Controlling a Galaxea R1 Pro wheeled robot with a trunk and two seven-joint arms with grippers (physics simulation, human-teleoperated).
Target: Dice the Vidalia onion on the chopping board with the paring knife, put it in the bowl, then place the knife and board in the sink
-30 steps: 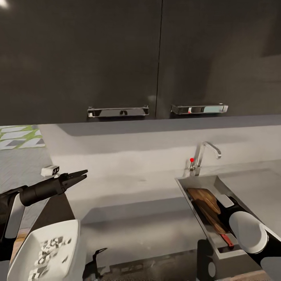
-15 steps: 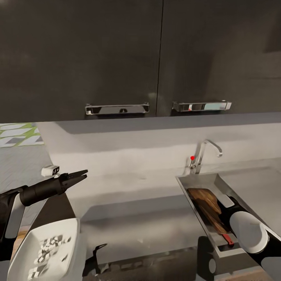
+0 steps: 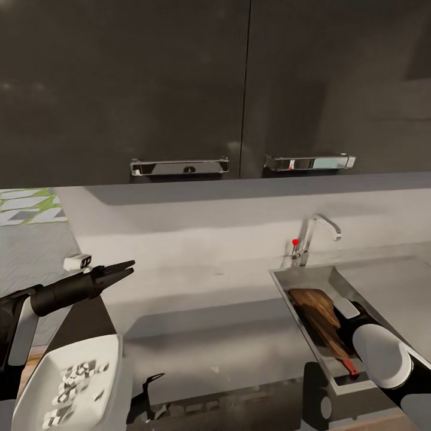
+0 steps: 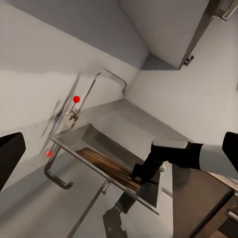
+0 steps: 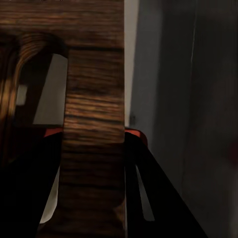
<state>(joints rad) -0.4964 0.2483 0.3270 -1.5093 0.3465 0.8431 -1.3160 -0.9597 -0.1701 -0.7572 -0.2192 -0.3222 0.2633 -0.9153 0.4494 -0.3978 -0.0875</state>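
The right end effector [image 5: 91, 198] pinched the chopping board [image 3: 317, 311] inside the sink [image 3: 299, 281]. The left end effector [image 3: 123, 270] hung wide open above the bowl [image 3: 36, 383].

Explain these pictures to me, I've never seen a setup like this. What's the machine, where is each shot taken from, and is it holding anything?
This is a simulated two-armed kitchen robot. The wide picture comes from a camera on its head, looking over the countertop. The other two come from cameras near each arm's gripper.

On the left, the left gripper hangs in the air with its fingers spread wide apart and nothing between them. Below it stands the white bowl with diced pieces inside.

On the right, the sink sits under a curved tap. The brown chopping board lies in the basin, and the right arm reaches down to it. In the right wrist picture, the board sits between the dark fingers, apparently gripped. A reddish bit beside the board may be the paring knife.
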